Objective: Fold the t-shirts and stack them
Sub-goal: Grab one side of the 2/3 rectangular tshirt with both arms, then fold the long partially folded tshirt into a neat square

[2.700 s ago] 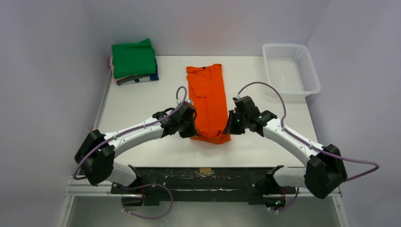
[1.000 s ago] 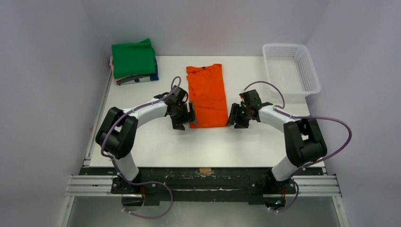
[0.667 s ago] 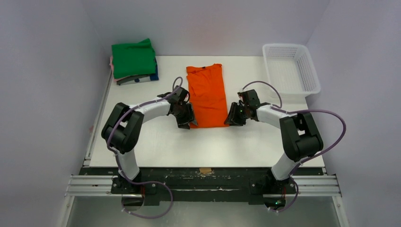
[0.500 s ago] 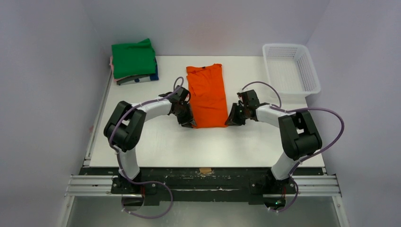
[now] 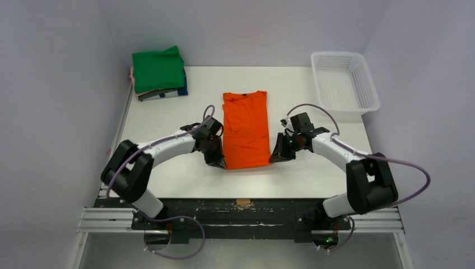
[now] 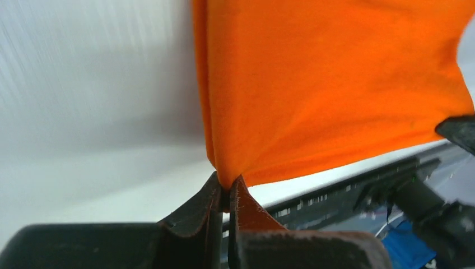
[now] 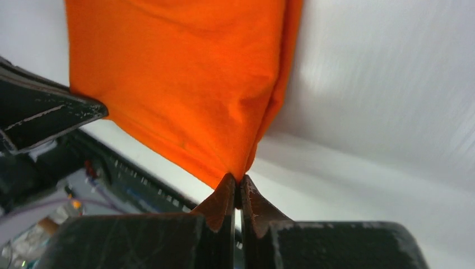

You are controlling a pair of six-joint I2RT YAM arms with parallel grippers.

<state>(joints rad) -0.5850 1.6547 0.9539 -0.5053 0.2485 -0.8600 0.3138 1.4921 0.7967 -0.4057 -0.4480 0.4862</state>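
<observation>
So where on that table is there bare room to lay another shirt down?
Bare table lies between the folded stack and the orange shirt, between that shirt and the basket, and along the near edge. The middle is crowded: the left gripper and right gripper pinch the shirt's near corners.

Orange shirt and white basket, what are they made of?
The orange shirt looks like soft, matte cloth, maybe cotton: it folds flat and puckers at its pinched corners. The white basket looks like hard, slightly shiny plastic: thin ribs form a stiff open mesh.
</observation>
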